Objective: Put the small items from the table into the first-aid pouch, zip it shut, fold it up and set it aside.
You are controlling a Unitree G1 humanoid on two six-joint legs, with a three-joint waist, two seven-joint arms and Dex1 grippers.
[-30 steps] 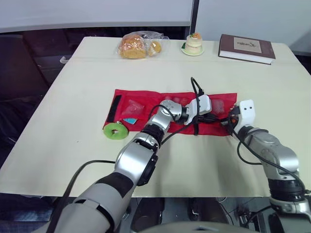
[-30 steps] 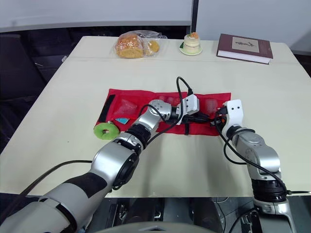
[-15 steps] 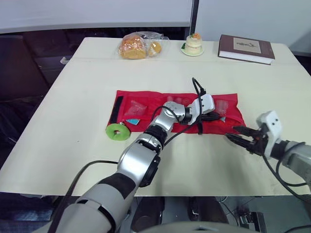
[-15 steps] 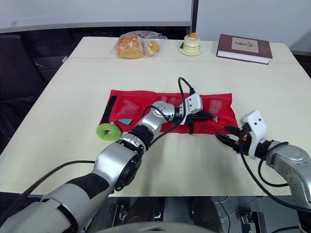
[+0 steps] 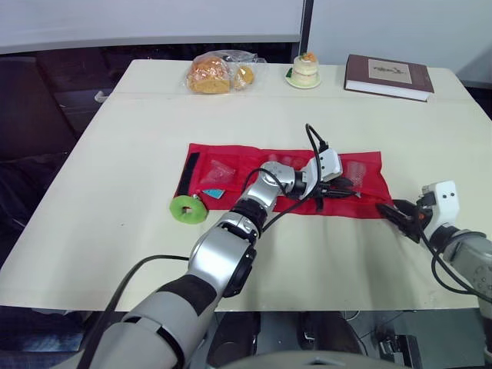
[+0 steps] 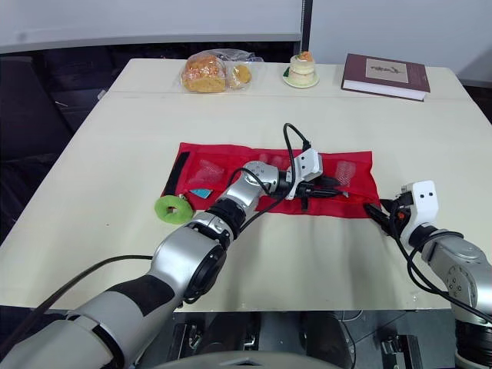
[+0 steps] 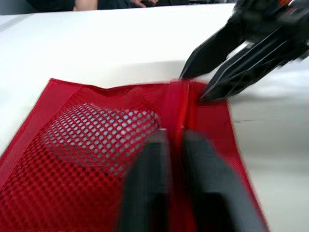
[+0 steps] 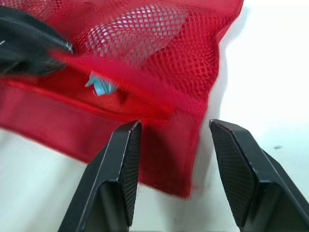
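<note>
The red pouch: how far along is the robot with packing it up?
Partly done. Small packets already sit in the red pouch mesh pockets. Right now the left gripper pinches the pouch's middle seam, while the right gripper, open, straddles the pouch's end. Left to do: the green ring lies outside on the table, and the pouch lies flat, not yet folded or set aside.

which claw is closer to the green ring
Left. The left claw is over the red pouch, right of the green ring; the right claw is farther right, at its corner.
</note>
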